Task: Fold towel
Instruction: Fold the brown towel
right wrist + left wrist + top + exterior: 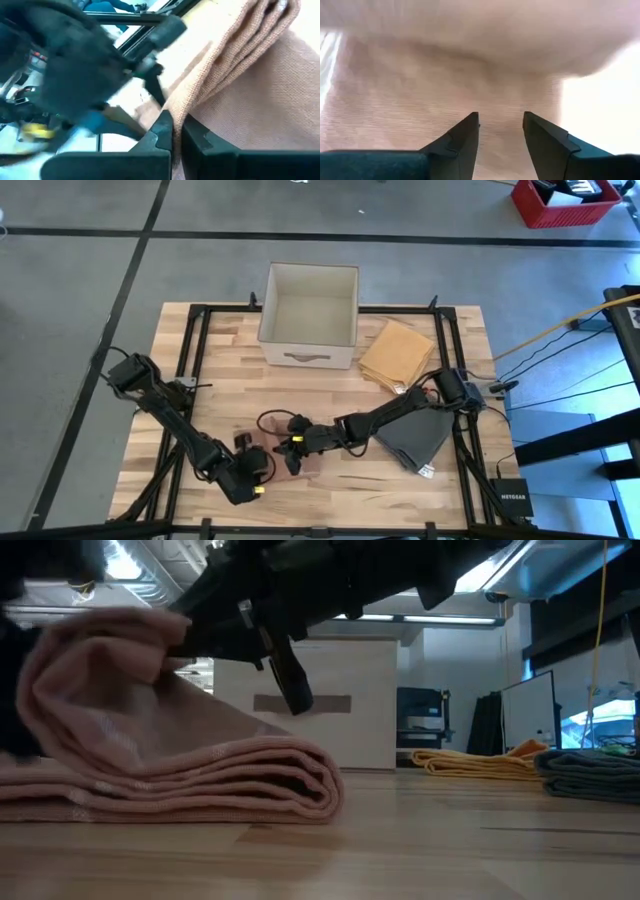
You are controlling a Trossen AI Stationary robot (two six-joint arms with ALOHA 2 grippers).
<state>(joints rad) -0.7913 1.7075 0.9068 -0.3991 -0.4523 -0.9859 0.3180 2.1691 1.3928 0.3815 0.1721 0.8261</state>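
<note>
I am working on the pink towel [170, 755], which lies on the wooden counter [330, 395] well in front of the open box [310, 315], near the counter's front edge. From the low camera I see the towel folded in soft layers, with a rounded fold on the side nearest the other towels. One part of it is lifted up higher than the rest.

My right gripper [176, 131] is at the towel, on the side nearer the box. Its jaws are pressed together on an edge of the pink towel, and the cloth hangs around them.

My left gripper [501, 131] is on the towel's other side, farther from the box. Its jaws stand a little apart, and the pink cloth fills the view right in front of them. I cannot tell if they touch it.

A yellow towel [397, 355] lies flat just beside the box, on the right arm's side. A grey towel [415, 435] lies in front of the yellow one, partly under my right arm. A red crate [565, 202] sits on the floor, far behind the box.
</note>
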